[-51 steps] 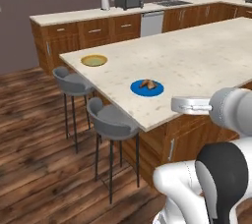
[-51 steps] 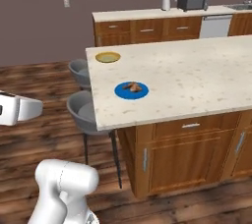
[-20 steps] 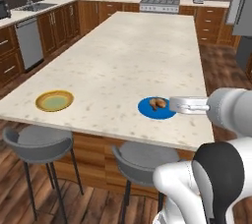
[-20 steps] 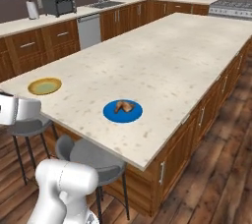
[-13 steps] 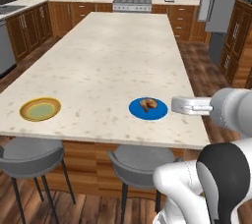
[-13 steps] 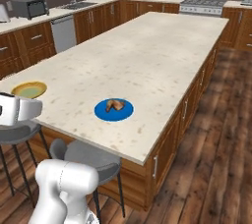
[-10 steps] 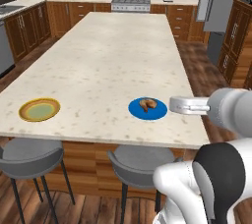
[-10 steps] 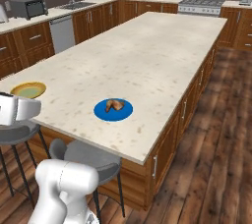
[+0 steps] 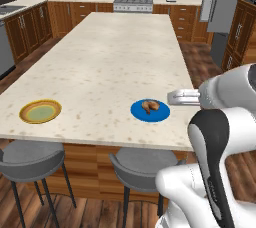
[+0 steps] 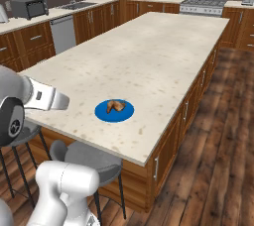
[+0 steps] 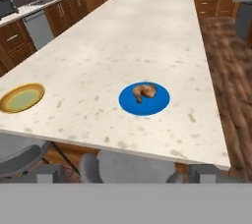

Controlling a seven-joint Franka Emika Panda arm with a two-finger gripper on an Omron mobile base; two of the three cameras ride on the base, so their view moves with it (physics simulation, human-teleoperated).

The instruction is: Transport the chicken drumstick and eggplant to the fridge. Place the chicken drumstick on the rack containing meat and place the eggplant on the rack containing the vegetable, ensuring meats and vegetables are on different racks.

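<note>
From the left base view we see the chicken drumstick (image 9: 149,105) on a blue plate (image 9: 150,111) near the tabletop (image 9: 100,62) edge; from the hand view our released pincer (image 11: 126,175) hangs back off that edge, drumstick (image 11: 144,91) ahead and below, long axis crosswise

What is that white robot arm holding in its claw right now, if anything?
Nothing is held. The gripper is open and empty, back from the counter edge. The golden-brown chicken drumstick lies untouched on the round blue plate on the pale speckled island counter.
</note>
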